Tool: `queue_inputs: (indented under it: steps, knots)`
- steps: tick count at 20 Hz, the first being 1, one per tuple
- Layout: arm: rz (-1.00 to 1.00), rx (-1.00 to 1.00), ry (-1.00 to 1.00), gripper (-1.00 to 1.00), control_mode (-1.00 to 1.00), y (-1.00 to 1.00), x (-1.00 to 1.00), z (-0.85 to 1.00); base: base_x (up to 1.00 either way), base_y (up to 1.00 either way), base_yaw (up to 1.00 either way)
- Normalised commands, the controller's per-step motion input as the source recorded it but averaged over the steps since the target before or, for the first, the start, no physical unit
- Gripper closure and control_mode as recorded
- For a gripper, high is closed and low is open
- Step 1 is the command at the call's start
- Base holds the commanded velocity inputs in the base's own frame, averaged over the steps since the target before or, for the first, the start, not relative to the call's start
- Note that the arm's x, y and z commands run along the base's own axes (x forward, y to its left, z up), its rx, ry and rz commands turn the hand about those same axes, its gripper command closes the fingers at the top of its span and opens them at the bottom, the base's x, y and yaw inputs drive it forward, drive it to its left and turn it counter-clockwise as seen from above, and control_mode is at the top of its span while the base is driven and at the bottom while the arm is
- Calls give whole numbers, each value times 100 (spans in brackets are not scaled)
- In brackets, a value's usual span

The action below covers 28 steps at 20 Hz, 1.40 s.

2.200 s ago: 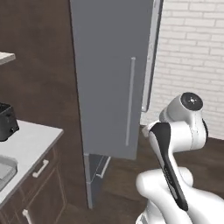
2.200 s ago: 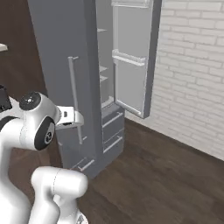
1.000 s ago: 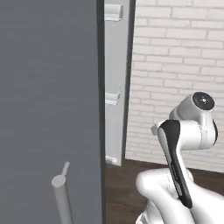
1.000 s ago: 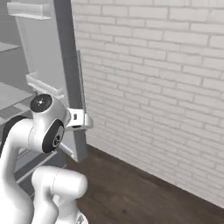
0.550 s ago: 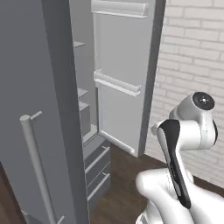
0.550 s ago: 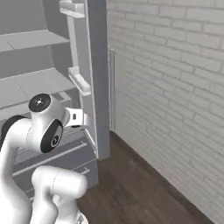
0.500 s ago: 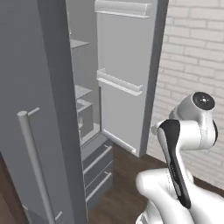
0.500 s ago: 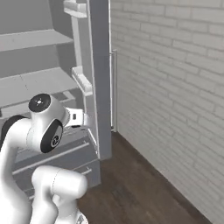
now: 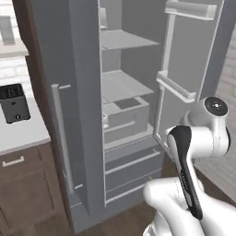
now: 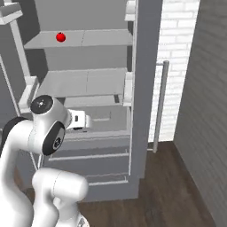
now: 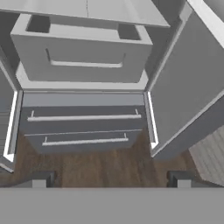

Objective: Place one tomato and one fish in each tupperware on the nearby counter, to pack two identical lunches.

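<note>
claw (image 11: 111, 179) tips wide apart before open fridge (image 9: 120, 115); round tomato (image 10: 60, 37) on upper shelf (image 10: 80, 40)

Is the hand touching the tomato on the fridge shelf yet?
Apart. In the right base view the tomato sits on the upper fridge shelf, while the hand hangs well below it, level with the drawer.
</note>
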Motion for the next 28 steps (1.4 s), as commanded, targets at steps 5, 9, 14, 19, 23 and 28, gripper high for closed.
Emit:
queue_inputs:
  steps: [5,9,14,19,23,28]
  knots:
    - [0,0,0,-100,100,0,0,0,41,-31,67]
    - [0,0,0,-100,100,0,0,0,43,-73,47]
    - [0,0,0,-100,100,0,0,0,36,-60,22]
    - [0,0,0,-100,100,0,0,0,63,40,10]
    - [0,0,0,-100,100,0,0,0,61,49,3]
    - [0,0,0,-100,-100,-4,6,0,30,1,0]
